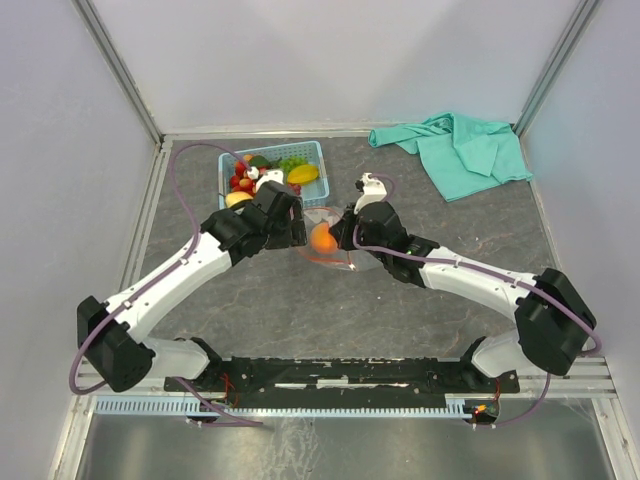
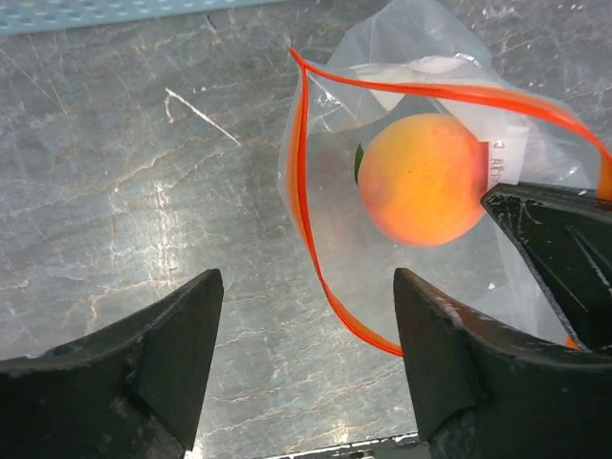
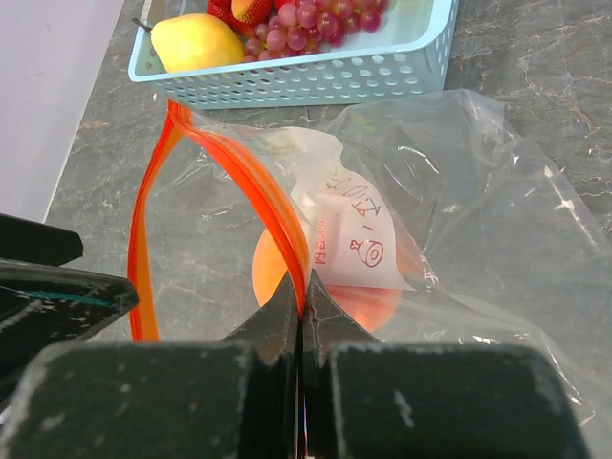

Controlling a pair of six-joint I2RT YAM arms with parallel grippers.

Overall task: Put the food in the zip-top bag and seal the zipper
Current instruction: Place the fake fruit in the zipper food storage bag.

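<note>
Right gripper (image 3: 303, 295) clenched on zipper (image 3: 151, 220); left gripper (image 2: 304, 287) released, peach (image 2: 421, 179) bagged. Hold mouth wide; fetch fruit (image 1: 303, 174) from basket (image 1: 312, 148), 11 o'clock.

The zip-top bag (image 3: 459, 191) is thin clear plastic film, glossy, w/ many crinkles. Its zipper (image 2: 304, 220) is a smooth red-orange plastic strip. Inside, the peach (image 2: 421, 177) looks matt & smooth; the label (image 3: 354, 239) is white paper. The basket (image 3: 382, 72): light blue perforated plastic, slight sheen. The table (image 2: 115, 191): grey, stone-like, veined, smooth. The cloth (image 1: 460, 150): teal fabric, creased. The left end effector (image 2: 306, 296): black matt plastic, scuffed edges.
</note>
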